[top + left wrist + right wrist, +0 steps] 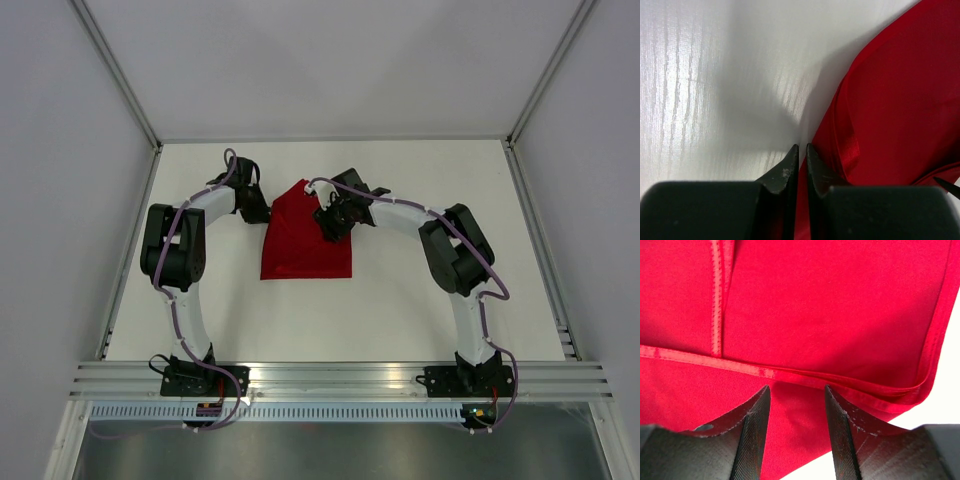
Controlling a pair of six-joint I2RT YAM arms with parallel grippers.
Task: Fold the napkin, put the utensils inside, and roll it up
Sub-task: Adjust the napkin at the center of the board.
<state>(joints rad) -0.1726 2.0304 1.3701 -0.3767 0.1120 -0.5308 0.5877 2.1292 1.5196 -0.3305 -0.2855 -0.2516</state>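
- Your napkin [305, 245] lies folded on the white table [400, 310], about the middle of its far half, between the two arms. From above it reads as a roughly square red block with a peak rising at its far edge.
- Your left gripper [255, 207] sits low at the napkin's far left edge, just beside the cloth.
- In the left wrist view, its fingers [785, 172] stand a bare sliver apart, tips down at the table where the red edge begins. The cloth rises in a fold to their right.
- Red shows low in the slit between those fingers, but you cannot tell from these views whether any cloth is pinched there.
- Your right gripper [330, 222] hangs over the napkin's far right part, near the peak.
- In the right wrist view, its fingers [757, 425] are parted to a middling gap with nothing caught between them. The red cloth spreads beneath and beyond the tips.
- A stitched hem [740, 367] runs across just past those fingertips, and a second hem [716, 295] meets it from above on the left.
- Layers stack at a folded corner to the right of that view, where a patch of bare table shows.
- The two grippers are near each other but apart, with the napkin's far edge between them.
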